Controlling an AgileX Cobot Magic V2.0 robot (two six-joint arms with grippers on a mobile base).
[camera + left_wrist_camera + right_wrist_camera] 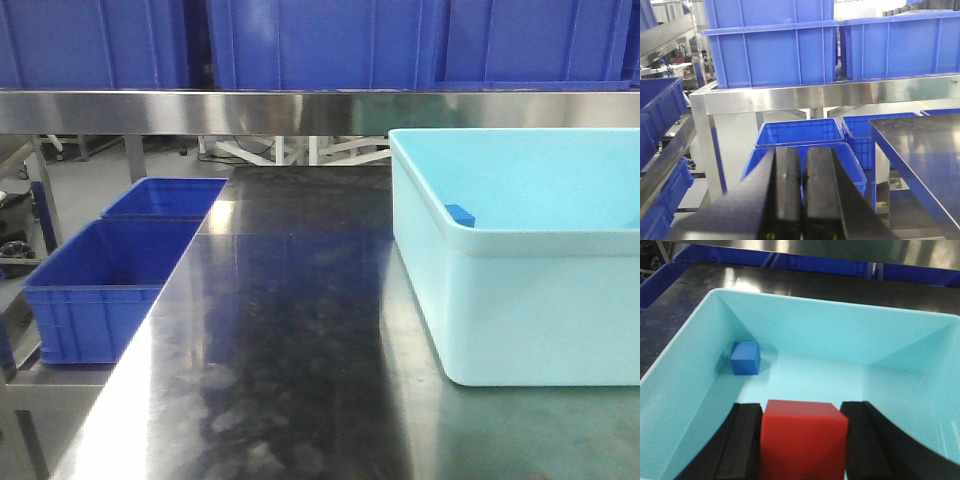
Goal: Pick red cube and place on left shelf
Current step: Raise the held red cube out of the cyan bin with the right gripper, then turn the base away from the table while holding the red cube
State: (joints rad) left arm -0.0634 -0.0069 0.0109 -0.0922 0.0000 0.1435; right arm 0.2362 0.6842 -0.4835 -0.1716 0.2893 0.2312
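the red cube, clamped in the right pincer, should rise clear of the cyan tub before heading for the left shelf.

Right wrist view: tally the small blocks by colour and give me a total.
Red: 1, the red cube, gripped by the right gripper.
Blue: 1, the blue block, on the floor of the cyan tub.
Total: 2.
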